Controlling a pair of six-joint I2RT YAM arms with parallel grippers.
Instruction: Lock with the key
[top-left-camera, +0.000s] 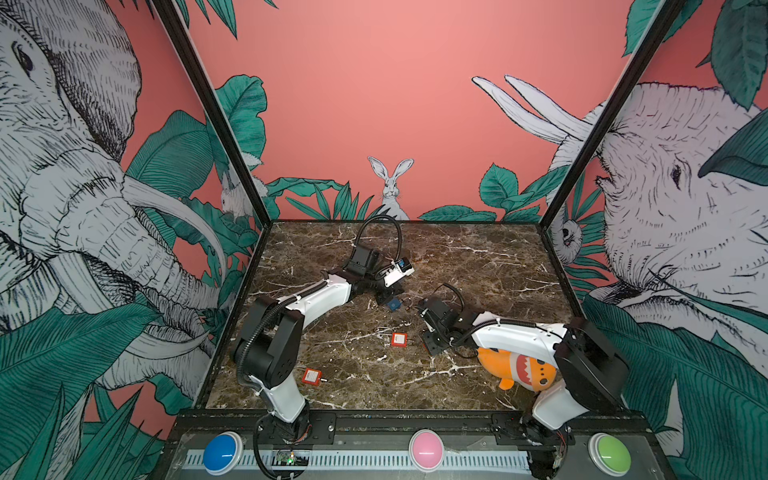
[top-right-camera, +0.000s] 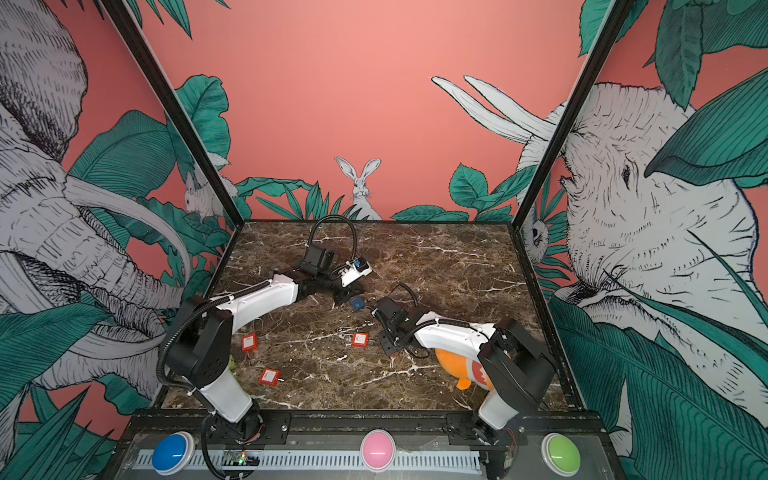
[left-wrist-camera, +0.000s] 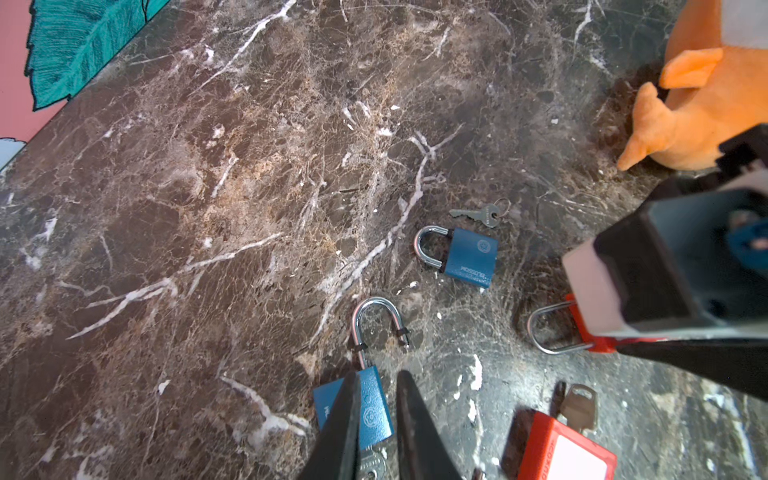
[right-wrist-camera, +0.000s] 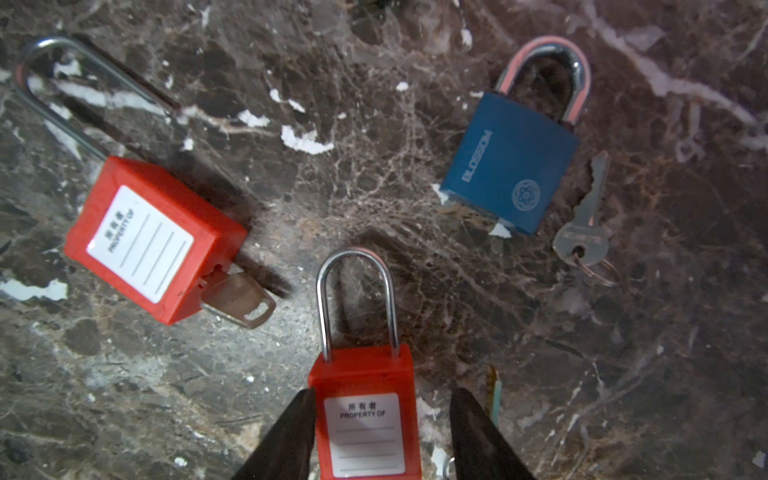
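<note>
Task object: the open blue padlock (left-wrist-camera: 372, 409), its shackle (left-wrist-camera: 356, 328) swung free and a key (left-wrist-camera: 371, 465) in its keyway, lies on the desk beneath the left pincer's fingers.
Left pincer (left-wrist-camera: 377, 380): fingers apart over the body of the open blue padlock.
Right pincer (right-wrist-camera: 382, 395): released, jaws astride a red padlock (right-wrist-camera: 365, 428) whose shackle is seated. One finger is at its edge, with a gap on the other side.
Step in hand: we judge that the right pincer should leave the red padlock and close the blue one.
Doing it well: we would get a firm left grasp, line the free shackle leg over its hole, press it fully home, then turn the key. We would avoid nudging the closed blue padlock (right-wrist-camera: 511, 166) and loose key (right-wrist-camera: 584, 232) nearby.
Hidden: the inserted key and the red padlock's keyway end are cut off. In both top views we cannot tell which blue padlock shows beside the left pincer.
</note>
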